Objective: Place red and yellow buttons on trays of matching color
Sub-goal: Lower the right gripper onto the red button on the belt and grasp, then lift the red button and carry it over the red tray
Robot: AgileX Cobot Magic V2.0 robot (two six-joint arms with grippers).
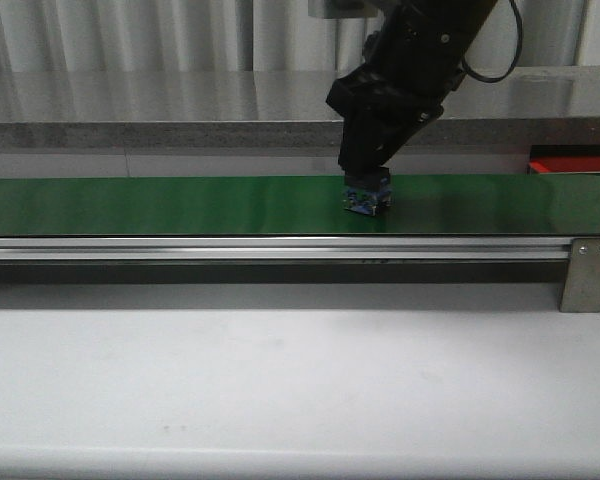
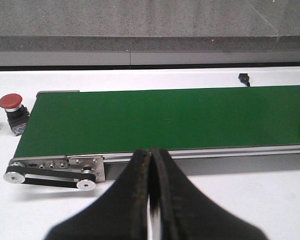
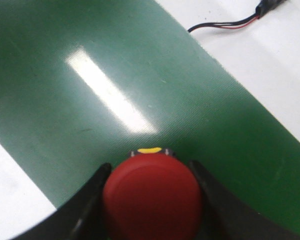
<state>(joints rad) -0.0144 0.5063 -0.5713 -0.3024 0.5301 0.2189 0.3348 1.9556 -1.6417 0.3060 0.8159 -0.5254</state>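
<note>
A pale grey table (image 1: 280,390) fills the lower half of the front view, and a long green belt (image 1: 160,205) in an aluminium frame is seen across the middle. On the belt, right of centre, a red button (image 3: 152,197) is gripped by the right gripper (image 1: 368,196): in the right wrist view its fingers are seen pressed against both sides of the glossy cap, with a small yellow mark just past it. The button is judged light and rigid, its domed cap smooth and likely slippery, so the sides of the cap or the squarer body beneath are thought the safer hold.

The left gripper (image 2: 151,200) is held over the table in front of the belt, its fingers closed together with nothing between them. A second button (image 2: 11,102) on a black base is seen at the left edge of the left wrist view, on the table just off the belt's end.

Farther back, a corner of the red tray (image 1: 575,160) shows at the right edge of the front view, beyond the belt. A grey ledge and pale curtains form the background. No yellow button or yellow tray is seen.
</note>
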